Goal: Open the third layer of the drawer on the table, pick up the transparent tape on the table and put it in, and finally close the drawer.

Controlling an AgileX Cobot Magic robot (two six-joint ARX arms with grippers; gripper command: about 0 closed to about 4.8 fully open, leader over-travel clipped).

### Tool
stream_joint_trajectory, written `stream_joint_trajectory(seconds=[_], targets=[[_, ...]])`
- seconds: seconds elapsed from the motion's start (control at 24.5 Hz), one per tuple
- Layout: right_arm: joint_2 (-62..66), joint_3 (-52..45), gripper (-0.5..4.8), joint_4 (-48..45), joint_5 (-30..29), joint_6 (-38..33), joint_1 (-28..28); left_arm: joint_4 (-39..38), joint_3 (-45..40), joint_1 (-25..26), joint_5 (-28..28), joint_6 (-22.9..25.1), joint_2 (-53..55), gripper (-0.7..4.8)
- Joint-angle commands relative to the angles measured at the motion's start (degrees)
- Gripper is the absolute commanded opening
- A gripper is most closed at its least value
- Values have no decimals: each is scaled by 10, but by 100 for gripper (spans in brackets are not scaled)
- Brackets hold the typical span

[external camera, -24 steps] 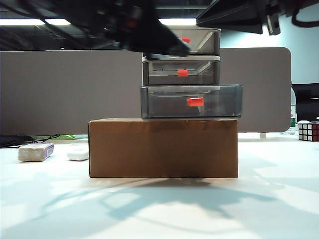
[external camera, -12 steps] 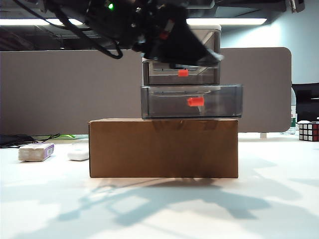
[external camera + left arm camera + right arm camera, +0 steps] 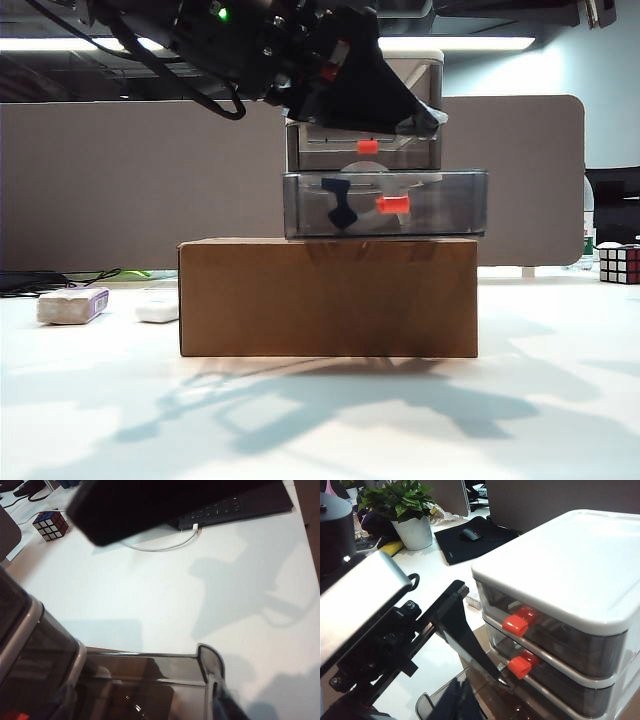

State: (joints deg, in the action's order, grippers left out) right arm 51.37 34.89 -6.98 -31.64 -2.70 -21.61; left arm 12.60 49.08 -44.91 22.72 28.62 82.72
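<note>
**Dropped in, now for the shutting**

Can see the transparent tape [image 3: 350, 200] lying inside the third layer [image 3: 440, 205] now, blue cutter showing through the smoky front. Saw only an empty tray there half a second back. Also caught the left gripper [image 3: 385, 105] sinking lower over the drawer [image 3: 560, 565] across that second. Hovers right above the pulled-out tray at the moment, jaws spread with nothing between them, going by the left wrist view. Right gripper shows in the right wrist view, those jaws shut and empty. Know from the right wrist camera of a high vantage off to one side of the unit's front.

Perched on the brown cardboard box [image 3: 327, 297] at the middle of the surface [image 3: 320, 420], by the way, with the third layer poking out toward the near edge further than the two above.

Reckon step two done: opened, filled. Leaves only the closing. Next up, probably: lift the left jaws clear of the tray, get something flat against the front or the red-orange handle [image 3: 392, 205], and push straight back toward the far edge until flush. Better go gently, or risk shoving the whole light unit along the box instead of sliding the tray home.
</note>
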Motion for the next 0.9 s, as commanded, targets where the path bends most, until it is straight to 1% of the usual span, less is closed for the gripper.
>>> stream_joint_trajectory(seconds=[0.04, 0.12, 0.16, 0.2, 0.24, 0.29, 0.33, 0.37, 0.41, 0.45, 0.53, 0.57, 0.69, 0.82, 0.9], targets=[[-2, 3, -5, -6, 0, 2, 0, 3, 2, 0, -11, -2, -3, 344], [-2, 3, -5, -6, 0, 2, 0, -11, 2, 0, -20, -3, -14, 340], [-2, 3, -5, -6, 0, 2, 0, -40, 2, 0, -19, -17, -31, 339], [-2, 3, -5, -6, 0, 2, 0, -76, 2, 0, -19, -25, -47, 317], [-2, 3, -5, -6, 1, 2, 0, -100, 2, 0, -19, -27, -57, 280], [-2, 3, -5, -6, 2, 2, 0, -125, 2, 0, -18, -39, -70, 229], [-2, 3, -5, -6, 2, 2, 0, -164, 2, 0, 3, -76, -94, 153], [-2, 3, -5, -6, 2, 2, 0, -190, 2, 0, 35, -103, -111, 115], [-2, 3, -5, -6, 2, 4, 0, -214, 2, 0, 73, -120, -124, 80], [-2, 3, -5, -6, 2, 7, 0, -228, 2, 0, 89, -126, -129, 63], [-2, 3, -5, -6, 3, 10, 0, -233, 1, 0, 89, -128, -130, 56], [-2, 3, -5, -6, 3, 10, 0, -226, 1, 0, 78, -128, -126, 56], [-2, 3, -5, -6, 11, 12, 0, -212, 1, 1, 72, -128, -105, 56], [-2, 3, -5, -5, 11, 13, 0, -192, 1, 0, 33, -126, -79, 56], [-2, 3, -5, -5, 11, 15, 0, -173, 1, 0, 18, -125, -64, 56]])
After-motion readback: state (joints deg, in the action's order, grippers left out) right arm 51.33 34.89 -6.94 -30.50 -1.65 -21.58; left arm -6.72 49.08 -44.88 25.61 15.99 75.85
